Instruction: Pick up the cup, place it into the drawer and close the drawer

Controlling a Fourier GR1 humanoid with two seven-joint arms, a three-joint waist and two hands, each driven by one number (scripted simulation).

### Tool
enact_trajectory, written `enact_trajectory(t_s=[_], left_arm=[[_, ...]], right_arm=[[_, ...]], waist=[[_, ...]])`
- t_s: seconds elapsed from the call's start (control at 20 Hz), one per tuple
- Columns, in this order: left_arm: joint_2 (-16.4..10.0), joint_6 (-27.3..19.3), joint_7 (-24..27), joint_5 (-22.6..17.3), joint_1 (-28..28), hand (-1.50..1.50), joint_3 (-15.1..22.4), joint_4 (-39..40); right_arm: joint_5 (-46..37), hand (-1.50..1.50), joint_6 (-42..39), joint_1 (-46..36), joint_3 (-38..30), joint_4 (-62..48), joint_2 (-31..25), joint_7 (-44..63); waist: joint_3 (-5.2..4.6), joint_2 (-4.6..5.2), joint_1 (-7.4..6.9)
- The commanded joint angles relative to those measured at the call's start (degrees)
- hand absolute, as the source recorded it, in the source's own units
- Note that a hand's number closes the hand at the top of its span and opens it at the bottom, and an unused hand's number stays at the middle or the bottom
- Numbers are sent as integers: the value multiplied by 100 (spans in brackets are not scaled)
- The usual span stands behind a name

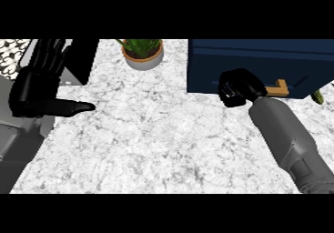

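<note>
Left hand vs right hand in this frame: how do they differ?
Left hand is open, fingers straight and pointing up, thumb out; right hand has its fingers curled, with nothing visible in it. Left hand sits at the left edge of the counter, far from the drawer; right hand is against the drawer front, beside its wooden handle. Both are black.

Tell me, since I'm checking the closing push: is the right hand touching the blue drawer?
Cannot tell. In the head view the right hand overlaps the drawer front beside its wooden handle, hiding any contact or gap.
</note>
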State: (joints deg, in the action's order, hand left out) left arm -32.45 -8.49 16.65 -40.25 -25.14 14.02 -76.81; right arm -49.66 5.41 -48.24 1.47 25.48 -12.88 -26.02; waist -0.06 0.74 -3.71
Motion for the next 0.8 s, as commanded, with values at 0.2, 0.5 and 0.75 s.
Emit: enact_trajectory(t_s=[0.2,0.5,0.75], left_arm=[[102,268,-41,-28,80,-150,67,-76],[62,511,-2,-107,62,-150,-20,23],[121,504,-36,-56,121,-150,81,-149]], right_arm=[[208,150,-178,-741,-471,-951,-496,8],[518,150,-353,-848,-750,-955,-694,-131],[552,150,-307,-824,-786,-1000,-693,-269]], waist=[[28,160,-215],[27,215,-280],[31,197,-358]])
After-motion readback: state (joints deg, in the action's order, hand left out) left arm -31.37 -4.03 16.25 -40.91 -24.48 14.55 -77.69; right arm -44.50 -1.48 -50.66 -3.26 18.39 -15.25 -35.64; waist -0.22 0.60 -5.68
